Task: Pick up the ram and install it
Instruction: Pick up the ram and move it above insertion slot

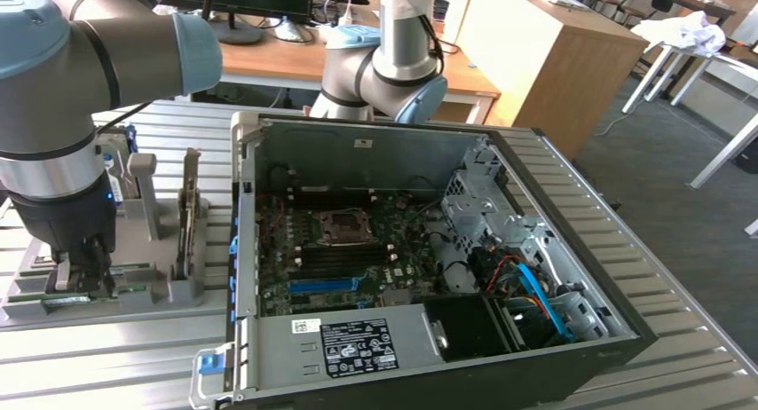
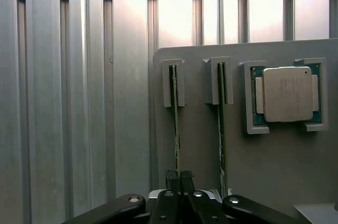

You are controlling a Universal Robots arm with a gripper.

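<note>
The arm (image 1: 71,90) reaches from its base behind the open computer case (image 1: 616,335) round to the exterior view's left, where its last section hangs straight down. A big grey joint with a pale blue cap sits at the bend above it. The black gripper (image 1: 85,270) points vertically at a grey holder (image 1: 177,290) that rests on the ribbed aluminium counter (image 1: 119,366), just beside the case.

From the wrist view, the gripper (image 2: 179,175) is seen from above with its two black fingers (image 2: 170,177) drawn in close. They pinch the ram near its middle from either side. The ram is a thin green stick seen edge-on, standing in a slot of the holder (image 2: 198,129), with its far end seated in a small grey bracket. It has not been lifted; it sits in the slot along its whole visible length.

A second stick (image 2: 222,129) of the same kind stands parallel in the next slot (untouched, and clear of the fingers). Beyond that one, a square silver CPU (image 2: 288,94) lies flat in its own framed pocket on the holder.

In the exterior view the case lies on its side with the lid off. The motherboard (image 1: 355,250) is exposed, and its empty processor socket shows near the middle. The case is well apart from the gripper.
</note>
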